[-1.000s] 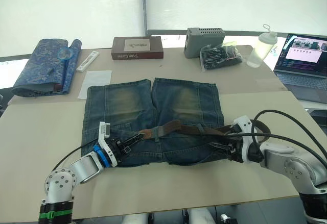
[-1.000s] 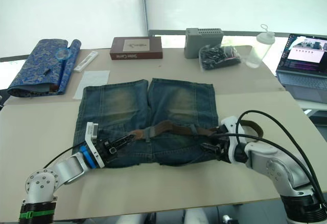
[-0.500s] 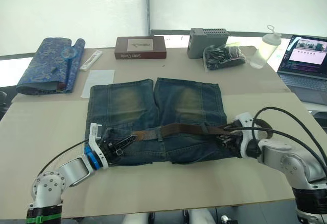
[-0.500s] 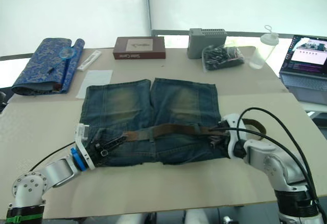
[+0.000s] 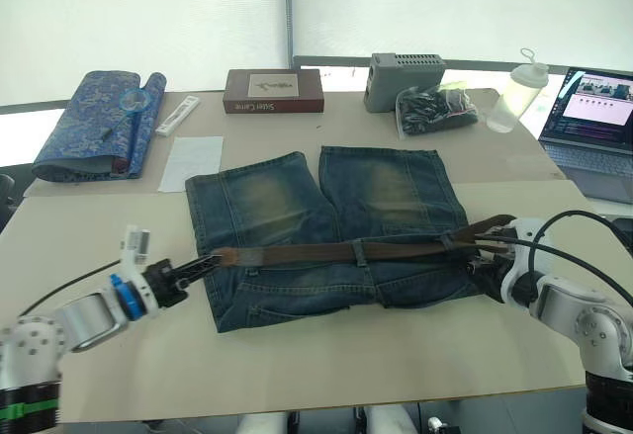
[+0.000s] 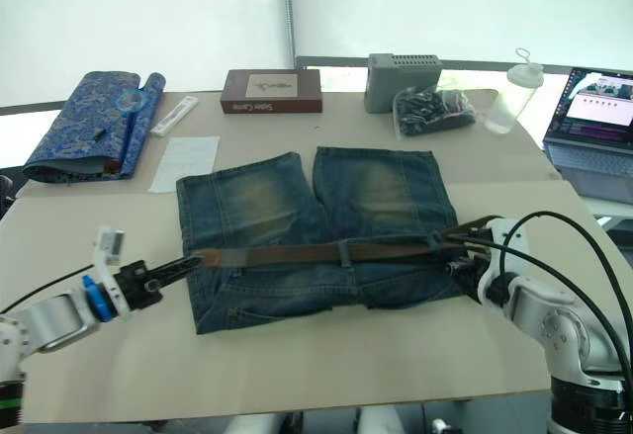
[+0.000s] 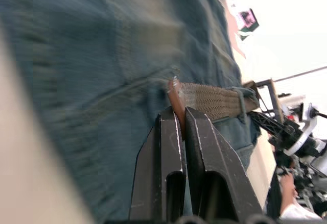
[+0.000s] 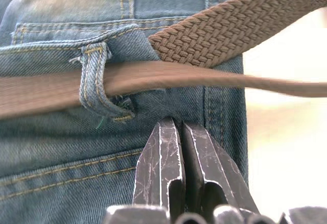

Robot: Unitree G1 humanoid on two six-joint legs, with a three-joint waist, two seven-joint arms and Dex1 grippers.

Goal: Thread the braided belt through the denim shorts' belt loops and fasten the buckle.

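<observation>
My left tool [image 5: 206, 262] — clamped on the belt [image 5: 326, 252] tip at the shorts' [image 5: 326, 236] left edge. The belt lies across the waistband on the counter [image 5: 326, 355], under a loop [image 8: 97, 83]. My right tool [image 8: 179, 132] — pinched on denim.

The left hand [image 5: 203, 263] has drawn out toward the robot's left, off the shorts [image 5: 326, 236] and past their edge, with its fingers pinched on the tip of the belt [image 5: 336, 251]. The belt, humped and slack a second ago, now lies pulled straight across the waistband. The shorts have skewed on the desk [image 5: 297, 355]. The right hand [image 5: 475, 268] has shifted toward the shorts' right edge.
</observation>
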